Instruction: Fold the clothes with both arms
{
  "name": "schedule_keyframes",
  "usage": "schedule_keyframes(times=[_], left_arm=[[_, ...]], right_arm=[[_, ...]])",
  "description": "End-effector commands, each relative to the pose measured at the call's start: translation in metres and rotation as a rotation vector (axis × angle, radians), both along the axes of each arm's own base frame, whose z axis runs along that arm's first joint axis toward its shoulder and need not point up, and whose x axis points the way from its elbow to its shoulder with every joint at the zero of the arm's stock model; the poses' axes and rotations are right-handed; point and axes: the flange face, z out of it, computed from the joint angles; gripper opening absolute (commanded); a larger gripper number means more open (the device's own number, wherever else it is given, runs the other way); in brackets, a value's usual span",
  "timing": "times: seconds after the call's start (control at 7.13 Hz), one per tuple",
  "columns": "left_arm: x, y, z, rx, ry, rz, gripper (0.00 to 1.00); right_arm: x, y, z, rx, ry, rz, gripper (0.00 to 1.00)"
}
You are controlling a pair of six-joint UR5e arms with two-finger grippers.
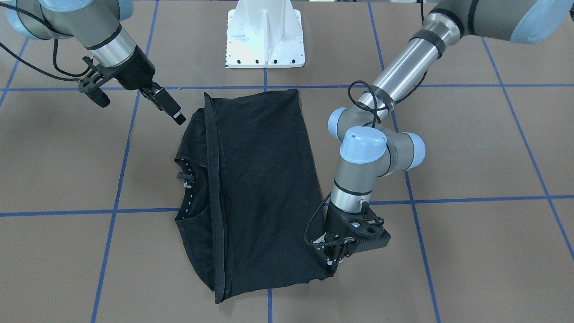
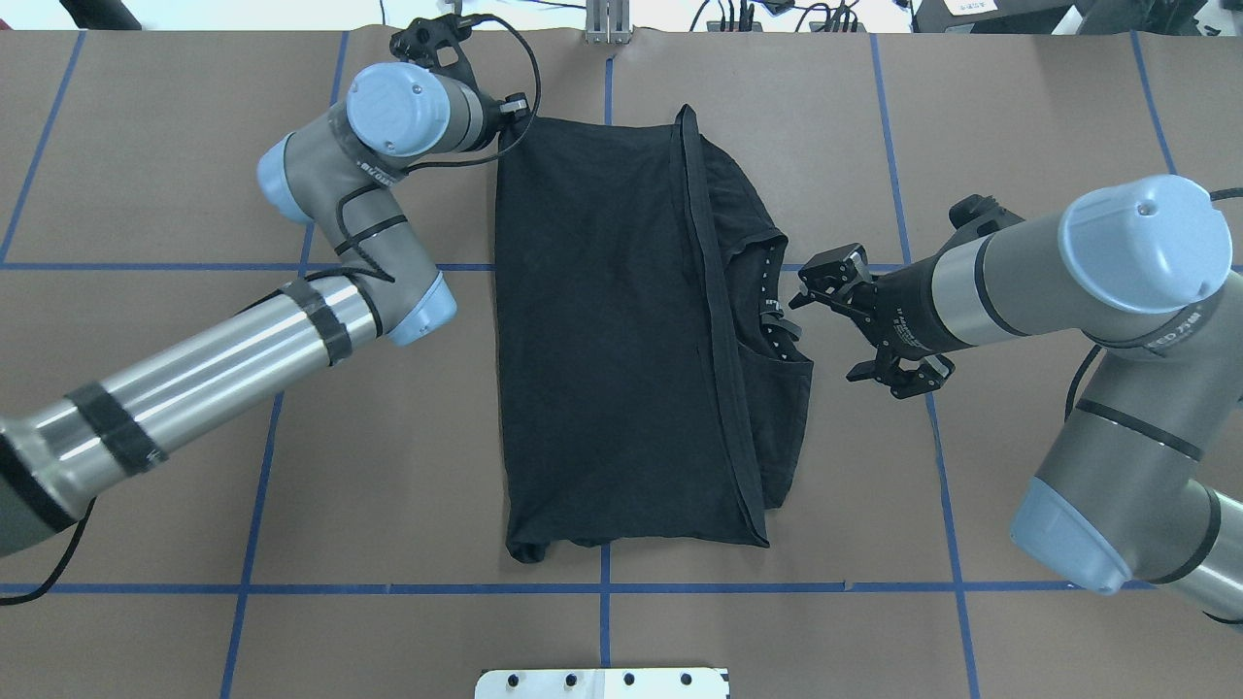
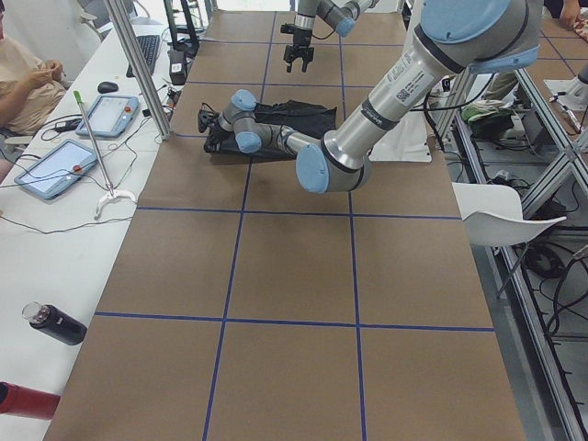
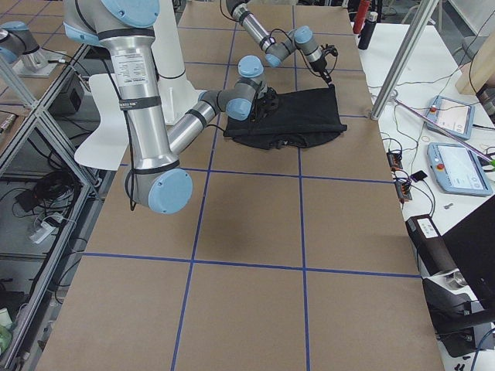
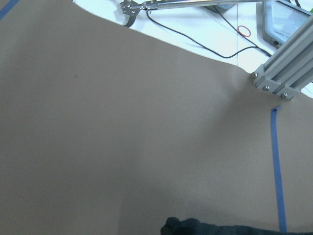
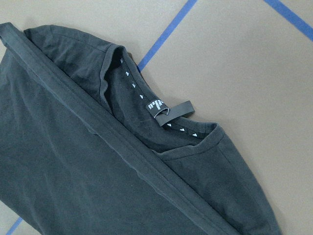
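**Shirt lies folded before the base, one claw at its far corner**

Black T-shirt lies flat on the brown table, directly in front of the white pedestal base; it is folded to a long rectangle that runs straight away from the base. One layer is turned over, and its hem makes a straight band along the length; past this band, on the robot's right side of the base, the collar shows with the small white logo inside it.

The left gripper points down at the shirt corner farthest from the base, on the robot's left side; its fingertips meet the cloth there, but I cannot tell if they pinch it or only touch it. The left wrist camera shows only a small lump of black cloth at its lower edge.

The right gripper hangs over the table on the collar side, near the shirt corner closest to the base; its fingers are spread, hold nothing and do not touch the cloth.
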Motion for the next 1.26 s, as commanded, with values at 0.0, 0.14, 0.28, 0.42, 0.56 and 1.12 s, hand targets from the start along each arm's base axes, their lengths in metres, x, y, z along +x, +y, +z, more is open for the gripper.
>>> schedule_keyframes(times=[0.0,0.14,0.28,0.42,0.56,1.12], left_arm=[[0.007,-0.023,0.004,0.047,-0.006,-0.004,0.0],[0.002,-0.026,0.004,0.074,-0.031,0.013,0.42],[0.002,-0.026,0.002,0.098,-0.049,0.029,0.99],[-0.012,-0.032,-0.006,0.11,-0.032,0.027,1.0],[-0.043,-0.018,0.006,0.122,0.012,0.07,1.0],[-0.146,0.112,0.032,0.116,0.106,0.234,1.0]], right_arm=[[-0.007,-0.008,-0.002,0.024,0.017,0.048,1.0],[-0.016,-0.012,-0.004,0.023,0.02,0.044,1.0],[-0.033,-0.017,-0.014,0.026,0.016,0.034,1.0],[-0.046,-0.013,-0.034,0.034,0.008,0.013,1.0],[-0.065,0.004,-0.034,0.041,0.013,-0.02,1.0],[-0.122,0.055,-0.042,0.424,0.235,-0.36,0.92]])
